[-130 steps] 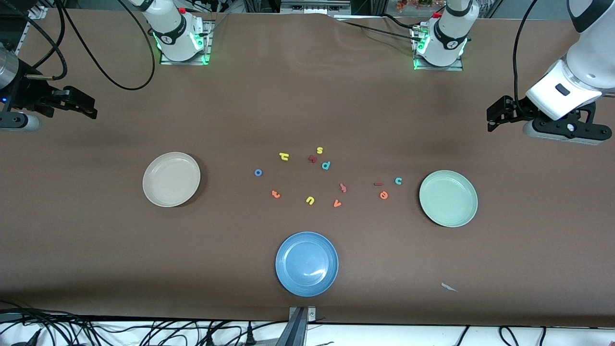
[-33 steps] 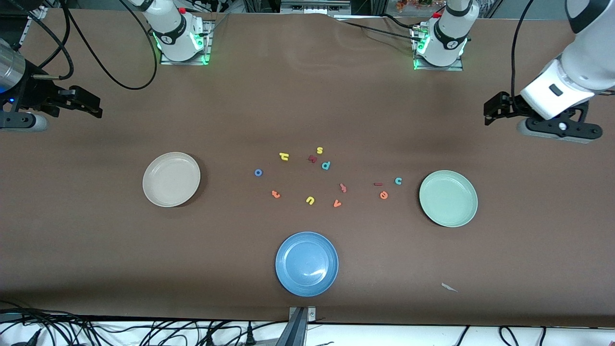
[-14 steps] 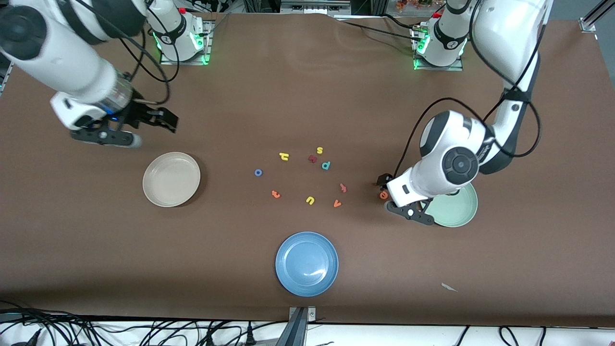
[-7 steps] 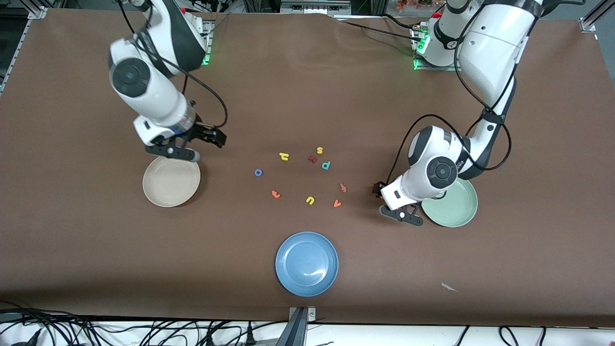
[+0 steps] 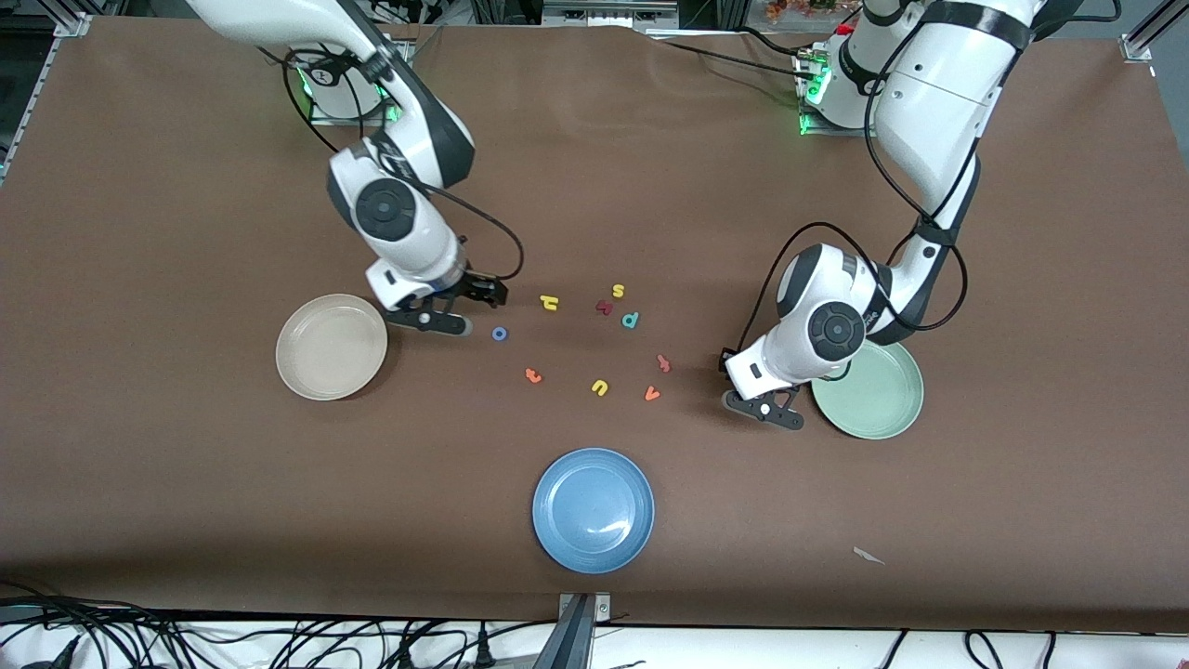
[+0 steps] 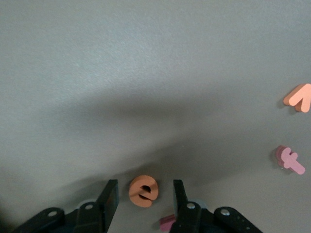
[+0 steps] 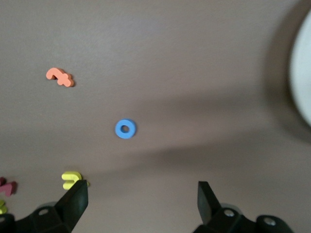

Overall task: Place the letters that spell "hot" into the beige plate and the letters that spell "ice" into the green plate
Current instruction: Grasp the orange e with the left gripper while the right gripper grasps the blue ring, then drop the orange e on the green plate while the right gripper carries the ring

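Three plates sit on the brown table (image 5: 594,167): the beige plate (image 5: 332,347) toward the right arm's end, the green plate (image 5: 871,386) toward the left arm's end, and a blue plate (image 5: 593,509) nearest the front camera. Eight small foam letters show between the plates in the front view: a yellow h (image 5: 549,301), a yellow s (image 5: 618,291), a dark red letter (image 5: 604,307), a teal p (image 5: 630,321), a blue ring o (image 5: 500,334), an orange t (image 5: 533,375), a yellow u (image 5: 599,387) and an orange v (image 5: 652,394), plus a pinkish piece (image 5: 663,362). The left gripper (image 6: 144,198) is low at the table just beside the green plate, its fingers half apart with the round orange e (image 6: 143,191) lying between them, not visibly pinched. The right gripper (image 7: 141,204) hangs wide open and empty just beside the beige plate, the o near its fingertips, apart from them.
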You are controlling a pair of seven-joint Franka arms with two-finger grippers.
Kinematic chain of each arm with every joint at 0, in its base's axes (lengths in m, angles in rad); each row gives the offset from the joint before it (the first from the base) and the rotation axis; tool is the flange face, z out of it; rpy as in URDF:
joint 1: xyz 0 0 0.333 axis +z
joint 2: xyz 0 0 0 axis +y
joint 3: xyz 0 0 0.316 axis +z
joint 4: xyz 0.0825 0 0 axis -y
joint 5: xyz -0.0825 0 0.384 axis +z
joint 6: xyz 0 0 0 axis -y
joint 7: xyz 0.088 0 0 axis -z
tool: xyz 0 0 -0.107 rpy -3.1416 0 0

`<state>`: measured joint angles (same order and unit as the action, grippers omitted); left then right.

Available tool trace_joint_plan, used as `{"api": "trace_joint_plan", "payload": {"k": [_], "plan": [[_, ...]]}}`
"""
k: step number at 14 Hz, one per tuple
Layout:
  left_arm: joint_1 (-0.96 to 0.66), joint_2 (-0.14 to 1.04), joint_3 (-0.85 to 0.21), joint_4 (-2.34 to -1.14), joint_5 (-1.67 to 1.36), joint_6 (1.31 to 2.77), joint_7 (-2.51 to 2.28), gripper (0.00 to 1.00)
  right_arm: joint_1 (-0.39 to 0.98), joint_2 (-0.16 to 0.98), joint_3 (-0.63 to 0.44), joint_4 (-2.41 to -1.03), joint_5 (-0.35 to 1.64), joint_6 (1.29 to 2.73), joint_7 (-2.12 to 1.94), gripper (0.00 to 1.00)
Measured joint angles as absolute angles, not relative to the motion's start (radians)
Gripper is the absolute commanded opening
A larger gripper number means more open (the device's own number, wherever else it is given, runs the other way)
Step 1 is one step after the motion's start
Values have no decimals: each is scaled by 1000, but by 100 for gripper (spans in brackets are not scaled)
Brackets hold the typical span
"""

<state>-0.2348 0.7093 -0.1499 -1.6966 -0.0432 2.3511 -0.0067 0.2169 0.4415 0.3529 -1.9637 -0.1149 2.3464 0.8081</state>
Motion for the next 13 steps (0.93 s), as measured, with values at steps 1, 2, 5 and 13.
{"api": "trace_joint_plan", "payload": {"k": [1, 2, 5, 13], "plan": [[-237, 712, -149, -1697, -43, 2351, -7, 52, 224, 468, 353, -1963, -141, 2380, 828, 100], [-238, 716, -148, -1697, -36, 2351, -7, 52, 228, 493, 353, -1963, -168, 2414, 846, 100], [-238, 724, -147, -1697, 31, 2353, -29, 48, 228, 556, 350, -1959, -243, 2482, 876, 97], [-257, 724, -147, -1694, 42, 2353, -110, 6, 228, 639, 347, -1898, -306, 2494, 882, 77]]}}
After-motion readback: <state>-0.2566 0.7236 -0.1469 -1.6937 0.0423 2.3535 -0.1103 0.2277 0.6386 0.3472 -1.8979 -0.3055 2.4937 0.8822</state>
